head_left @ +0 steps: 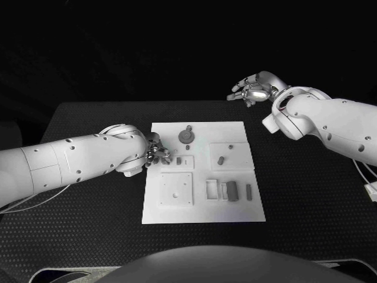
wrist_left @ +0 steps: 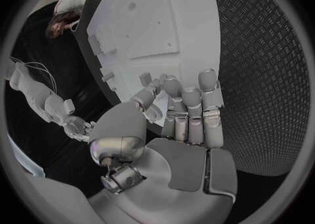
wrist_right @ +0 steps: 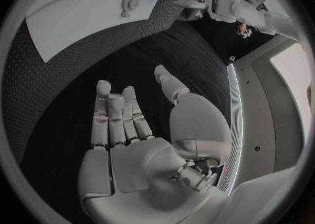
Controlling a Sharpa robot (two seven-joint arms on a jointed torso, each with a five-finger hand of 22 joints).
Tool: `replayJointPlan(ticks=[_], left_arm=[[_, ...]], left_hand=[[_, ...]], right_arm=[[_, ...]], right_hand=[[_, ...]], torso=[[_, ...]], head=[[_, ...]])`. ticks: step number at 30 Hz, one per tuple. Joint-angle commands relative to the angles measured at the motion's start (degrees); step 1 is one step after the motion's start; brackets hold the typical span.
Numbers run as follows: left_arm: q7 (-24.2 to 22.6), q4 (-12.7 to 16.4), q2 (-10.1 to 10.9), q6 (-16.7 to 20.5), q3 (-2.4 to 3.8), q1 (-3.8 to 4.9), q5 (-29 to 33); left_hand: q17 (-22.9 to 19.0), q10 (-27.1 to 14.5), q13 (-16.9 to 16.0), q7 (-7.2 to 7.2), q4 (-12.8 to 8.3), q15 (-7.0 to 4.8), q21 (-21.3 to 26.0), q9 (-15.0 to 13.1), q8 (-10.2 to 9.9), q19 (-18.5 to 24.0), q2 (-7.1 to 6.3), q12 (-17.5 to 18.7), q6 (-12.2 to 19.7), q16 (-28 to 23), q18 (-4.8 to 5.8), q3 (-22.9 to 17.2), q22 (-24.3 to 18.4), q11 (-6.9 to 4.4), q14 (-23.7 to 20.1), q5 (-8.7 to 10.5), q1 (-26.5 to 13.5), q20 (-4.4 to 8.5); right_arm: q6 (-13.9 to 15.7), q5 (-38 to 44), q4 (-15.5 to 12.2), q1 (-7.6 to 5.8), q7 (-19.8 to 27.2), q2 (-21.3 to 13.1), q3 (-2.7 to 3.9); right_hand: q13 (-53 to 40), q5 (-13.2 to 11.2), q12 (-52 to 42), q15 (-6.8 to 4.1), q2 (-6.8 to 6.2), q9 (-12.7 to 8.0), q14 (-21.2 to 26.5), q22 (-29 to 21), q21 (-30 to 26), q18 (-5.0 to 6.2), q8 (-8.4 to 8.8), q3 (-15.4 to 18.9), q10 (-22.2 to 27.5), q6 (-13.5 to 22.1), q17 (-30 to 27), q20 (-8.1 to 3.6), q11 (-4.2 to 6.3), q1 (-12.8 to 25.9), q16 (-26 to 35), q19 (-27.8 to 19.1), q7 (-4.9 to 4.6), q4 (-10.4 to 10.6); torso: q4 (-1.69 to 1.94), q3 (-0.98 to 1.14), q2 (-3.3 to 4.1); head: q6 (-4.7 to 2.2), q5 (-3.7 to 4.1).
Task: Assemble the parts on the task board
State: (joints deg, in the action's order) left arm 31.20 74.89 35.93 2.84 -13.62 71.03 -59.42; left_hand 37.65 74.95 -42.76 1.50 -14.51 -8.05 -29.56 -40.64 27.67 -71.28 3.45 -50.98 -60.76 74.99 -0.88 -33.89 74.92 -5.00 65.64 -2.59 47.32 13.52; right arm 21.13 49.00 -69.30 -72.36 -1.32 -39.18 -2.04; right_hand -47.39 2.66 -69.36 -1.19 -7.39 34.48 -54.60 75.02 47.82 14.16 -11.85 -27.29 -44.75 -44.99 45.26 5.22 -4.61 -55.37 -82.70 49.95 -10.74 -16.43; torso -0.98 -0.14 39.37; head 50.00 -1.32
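The black table [head_left: 316, 194] carries no readable writing, and neither do the board or the arms.

The white board [head_left: 201, 209] lies flat in the middle of the table, long side running away from the robot. On it sit grey parts: a round part [head_left: 186, 136] near its far edge, a small block [head_left: 221, 158] right of centre, a short peg [head_left: 179, 160] left of centre just beside the left hand, a dark bar [head_left: 232, 191] next to a raised frame towards the near right, and a slim pin [head_left: 249, 190] just right of that bar. A square raised plate [head_left: 177, 189] takes the near left of the board.

The left hand [head_left: 155, 152] rests at the board's left edge, fingers over the rim. In its wrist view the fingers [wrist_left: 193, 111] lie close together, reaching onto the board's edge, thumb bent beside them; whether they pinch anything I cannot tell.

The right hand [head_left: 255, 88] hovers beyond the table's far right corner, well apart from the board and every part. Its wrist view shows the fingers [wrist_right: 115, 116] straight, the thumb set apart, the palm holding nothing.
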Motion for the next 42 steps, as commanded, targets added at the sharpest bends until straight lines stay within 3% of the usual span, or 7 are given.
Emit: replayJointPlan(ticks=[1,17,23,31,42], left_arm=[[0.24,0.21,-0.03,-1.43,-0.04,-0.09,-0.22],[0.22,0.12,0.01,-0.91,-0.04,-0.14,-0.25],[0.25,-0.05,-0.12,-0.35,-0.03,-0.14,0.00],[0.02,-0.29,-0.31,-0.20,-0.03,-0.14,0.37],[-0.18,-0.48,-0.44,-0.76,-0.03,-0.14,0.42]], left_hand=[[-0.05,0.48,-0.07,-0.36,0.08,-0.26,-0.28,-3.89,1.10,-0.22,0.15,-0.22,-1.11,0.34,-1.17,-0.31,1.13,-0.04,0.08,-0.17,0.53,0.20],[-0.08,0.55,-0.12,-0.37,-0.17,-0.27,-0.42,-3.84,1.07,-0.28,0.34,-0.26,-1.20,0.43,-1.11,-0.29,1.15,-0.05,0.13,-0.17,0.74,0.15],[-0.18,0.47,-0.12,-0.19,0.44,-0.28,-0.41,-3.64,0.71,-0.22,-0.80,-0.19,-0.79,0.37,-1.07,0.50,1.09,0.11,0.07,-0.17,-0.32,0.14],[-0.36,0.24,-0.23,-0.16,2.98,-0.42,-0.15,-3.49,0.49,0.12,-3.68,-0.04,-0.62,0.28,-1.12,5.40,0.97,0.14,-0.10,-0.17,-6.42,0.26],[-0.41,0.15,-0.38,-0.36,3.27,-0.67,0.09,-3.49,0.44,0.38,-4.67,0.02,-0.61,0.38,-1.38,8.63,0.93,-0.06,-0.24,-0.18,-9.50,0.53]], right_arm=[[-0.67,0.04,-0.08,0.01,0.39,-0.10,0.03],[-0.69,0.03,-0.05,0.02,0.41,-0.10,0.03],[-0.72,0.02,-0.03,0.02,0.40,-0.08,0.03],[-0.75,-0.03,-0.01,0.02,0.40,-0.08,0.03],[-0.89,-0.10,0.04,0.02,0.39,-0.05,0.03]], right_hand=[[0.11,0.20,-0.29,-0.16,0.66,-0.06,0.42,0.77,-0.36,0.84,-0.22,0.27,0.37,-0.02,-0.06,0.52,-0.12,0.06,-0.30,-0.01,-0.26,0.08],[0.17,0.20,-0.33,-0.16,0.66,-0.08,0.44,0.77,-0.37,0.84,-0.23,0.28,0.39,-0.02,-0.10,0.53,-0.13,0.09,-0.32,-0.01,-0.26,0.09],[0.18,0.20,-0.34,-0.16,0.65,-0.09,0.44,0.76,-0.37,0.84,-0.23,0.28,0.39,-0.02,-0.11,0.53,-0.13,0.10,-0.33,-0.01,-0.26,0.09],[0.21,0.20,-0.35,-0.16,0.64,-0.10,0.45,0.76,-0.37,0.84,-0.23,0.28,0.40,-0.02,-0.13,0.53,-0.13,0.12,-0.33,-0.02,-0.27,0.10],[0.25,0.20,-0.37,-0.15,0.63,-0.12,0.46,0.76,-0.38,0.84,-0.23,0.30,0.40,0.00,-0.16,0.54,-0.13,0.17,-0.34,-0.02,-0.27,0.12]], torso=[[0.01,-0.01,0.00],[0.01,-0.01,0.01],[-0.05,0.00,-0.01],[-0.04,0.03,-0.01],[-0.08,0.03,0.02]], head=[[0.00,0.02],[0.00,-0.04],[0.00,-0.13],[0.00,-0.07],[0.00,0.05]])
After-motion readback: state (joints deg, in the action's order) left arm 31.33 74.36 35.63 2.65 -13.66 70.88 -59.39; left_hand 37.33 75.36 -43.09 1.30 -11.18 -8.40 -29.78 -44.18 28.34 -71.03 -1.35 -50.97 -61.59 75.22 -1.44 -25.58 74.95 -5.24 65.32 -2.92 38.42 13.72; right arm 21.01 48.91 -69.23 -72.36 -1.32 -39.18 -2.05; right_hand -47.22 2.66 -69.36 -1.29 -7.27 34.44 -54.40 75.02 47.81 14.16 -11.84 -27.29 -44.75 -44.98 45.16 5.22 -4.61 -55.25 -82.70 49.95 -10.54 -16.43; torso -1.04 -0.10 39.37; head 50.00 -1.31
